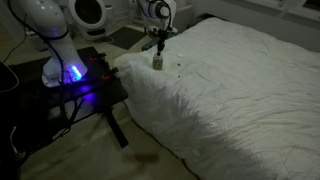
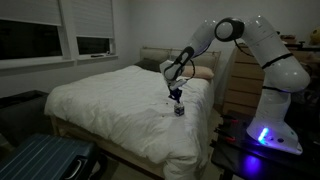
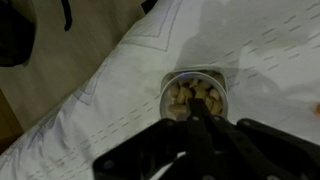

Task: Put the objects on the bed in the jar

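In the wrist view the blurred dark fingers (image 3: 200, 128) hide the near rim of the jar (image 3: 195, 92), and in an exterior view the bits (image 1: 173, 69) on the bed (image 1: 245, 95) are too small to make out.

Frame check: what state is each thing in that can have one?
bed: rumpled
jar: upright, top open, bits inside
loose bits: a few lying on the bed beside the jar
gripper: jaws shut, over the jar's mouth
base light: lit blue

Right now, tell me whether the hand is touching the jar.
Cannot tell. In the wrist view the shut hand overlaps the rim of the jar, hiding any gap; both exterior views are too small.
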Action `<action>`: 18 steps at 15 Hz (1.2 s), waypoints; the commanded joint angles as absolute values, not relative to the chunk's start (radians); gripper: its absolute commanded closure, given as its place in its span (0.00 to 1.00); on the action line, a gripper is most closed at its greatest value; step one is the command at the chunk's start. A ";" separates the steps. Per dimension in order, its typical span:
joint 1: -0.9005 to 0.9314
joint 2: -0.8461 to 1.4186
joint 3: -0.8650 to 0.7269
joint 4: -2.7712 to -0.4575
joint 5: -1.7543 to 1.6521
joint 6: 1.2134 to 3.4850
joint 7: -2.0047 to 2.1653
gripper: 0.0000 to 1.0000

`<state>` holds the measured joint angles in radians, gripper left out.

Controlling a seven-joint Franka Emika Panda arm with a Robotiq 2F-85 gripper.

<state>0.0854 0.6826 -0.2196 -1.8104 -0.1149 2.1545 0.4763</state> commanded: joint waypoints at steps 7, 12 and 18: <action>0.089 0.654 -0.220 -1.810 -0.138 2.157 0.499 1.00; 0.106 0.568 -0.243 -1.863 -0.182 2.216 0.525 1.00; 0.127 0.554 -0.319 -1.881 -0.306 2.407 0.763 1.00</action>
<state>0.1060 0.5632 -0.2780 -1.8426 -0.2417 2.3130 0.6358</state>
